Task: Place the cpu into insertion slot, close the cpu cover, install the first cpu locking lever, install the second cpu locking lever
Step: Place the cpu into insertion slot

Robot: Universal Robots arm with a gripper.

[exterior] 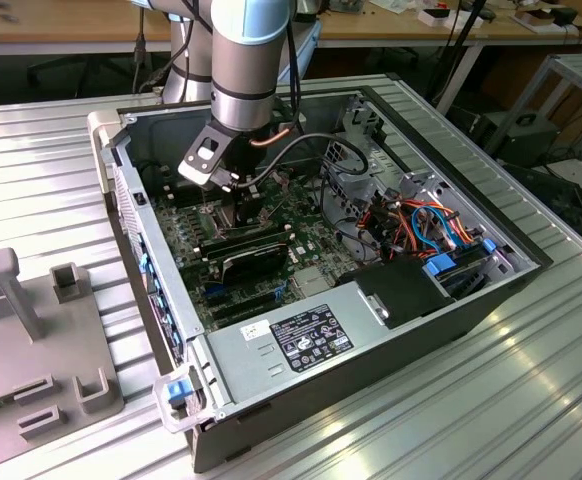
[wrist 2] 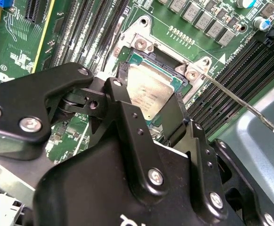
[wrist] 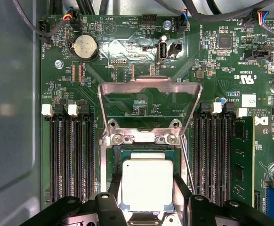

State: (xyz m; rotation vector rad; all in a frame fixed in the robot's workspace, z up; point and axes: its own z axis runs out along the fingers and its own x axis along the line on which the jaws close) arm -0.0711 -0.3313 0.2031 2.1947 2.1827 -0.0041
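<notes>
- Ribbed metal table (exterior: 41, 170) carried an open computer case (exterior: 391, 375) across the middle of the exterior view, with desks and cables along the upper edge behind it.
- At the upper centre of that view the arm (exterior: 243, 60) hung down into the case, over the green motherboard (exterior: 306, 235).
- The gripper (wrist 2: 151, 87) was set narrow, and its fingers (wrist 2: 127, 108) pressed on two opposite edges of the cpu (wrist: 146, 183), holding it.
- The cpu lay inside the metal rim of the insertion slot (wrist: 105, 165). I could not tell whether it was fully seated or a little above the contacts.
- The cpu cover (wrist: 127, 87) stood tipped up on its hinge, away from the slot, and a thin locking lever (wrist 2: 240, 101) stuck out free beside the socket.
- Doing this step well probably meant keeping the chip level and square to the rim. It likely also meant lowering it straight with no sideways push, and letting go only once it lay flat, since a tilted chip could harm the contacts.
</notes>
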